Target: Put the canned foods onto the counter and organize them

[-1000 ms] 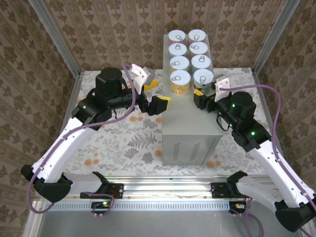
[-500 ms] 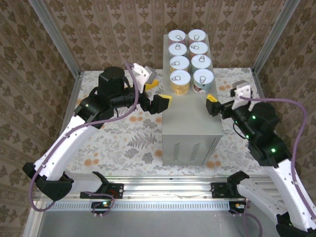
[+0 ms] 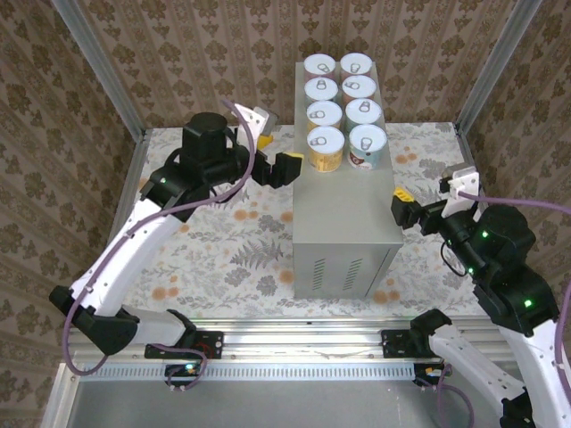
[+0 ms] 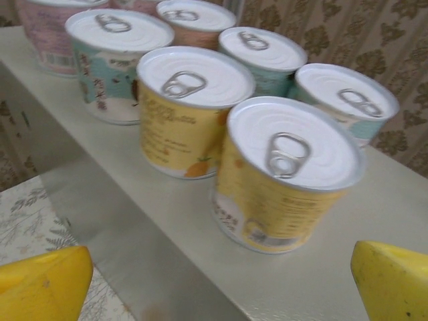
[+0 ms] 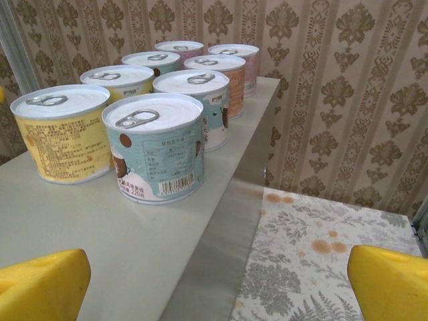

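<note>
Presently, the left gripper [image 4: 221,279] stands wide open and holds nothing. It sits just off the left edge of the counter [image 3: 343,218], beside the nearest tins.

The canned foods [image 3: 343,105], eight in all, stand upright in two close rows of four at the far end of the counter's flat top. Every lid is sealed with its pull-tab flat, so the contents cannot be seen.

- **Left row, near to far:** yellow, yellow, teal, pink. The nearest yellow tin [image 4: 287,174] carries dense small print.
- **Right row, near to far:** teal, teal, brown, pink. The nearest teal tin [image 5: 157,147] shows a barcode [image 5: 177,184] and lines of text.

The lettering appears to be non-Latin, but it is too small to read with confidence.

The right gripper [image 5: 215,282] is likewise fully open and empty, just off the counter's right edge.
</note>
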